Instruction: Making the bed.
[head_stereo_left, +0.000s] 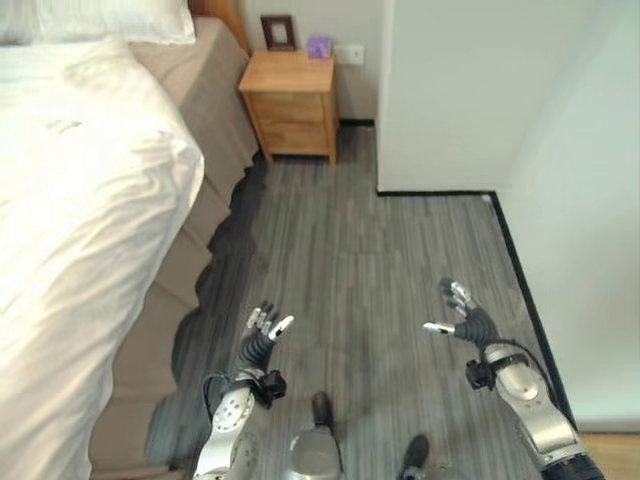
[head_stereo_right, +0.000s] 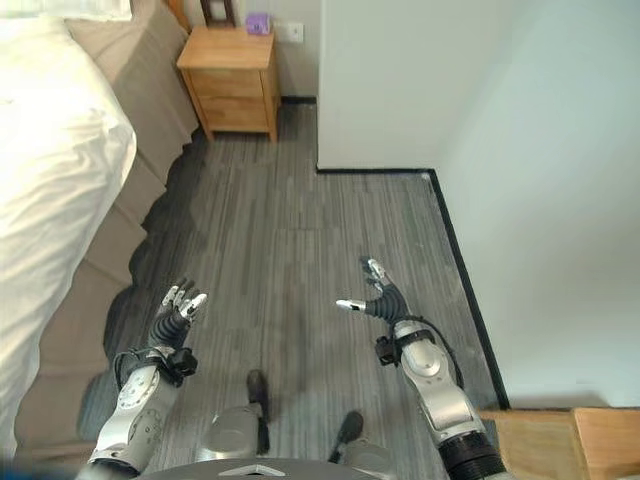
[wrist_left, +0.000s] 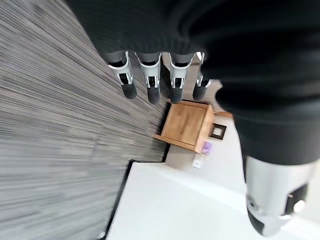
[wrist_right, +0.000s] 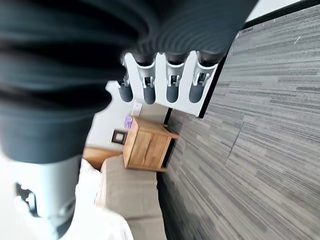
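Note:
The bed (head_stereo_left: 180, 250) runs along the left, with a rumpled white duvet (head_stereo_left: 80, 220) hanging over its beige side and a white pillow (head_stereo_left: 110, 18) at the head. My left hand (head_stereo_left: 262, 335) hovers over the floor just beside the bed's lower edge, fingers straight and empty. My right hand (head_stereo_left: 462, 315) is held out over the floor further right, near the wall, also open with nothing in it. Both wrist views show straight fingers (wrist_left: 150, 80) (wrist_right: 170, 82) pointing toward the nightstand.
A wooden nightstand (head_stereo_left: 292, 100) stands at the bed's head with a picture frame (head_stereo_left: 278, 32) and a small purple object (head_stereo_left: 319, 46) on it. A white wall corner (head_stereo_left: 440, 100) juts in on the right. Grey plank floor (head_stereo_left: 370, 260) lies between bed and wall.

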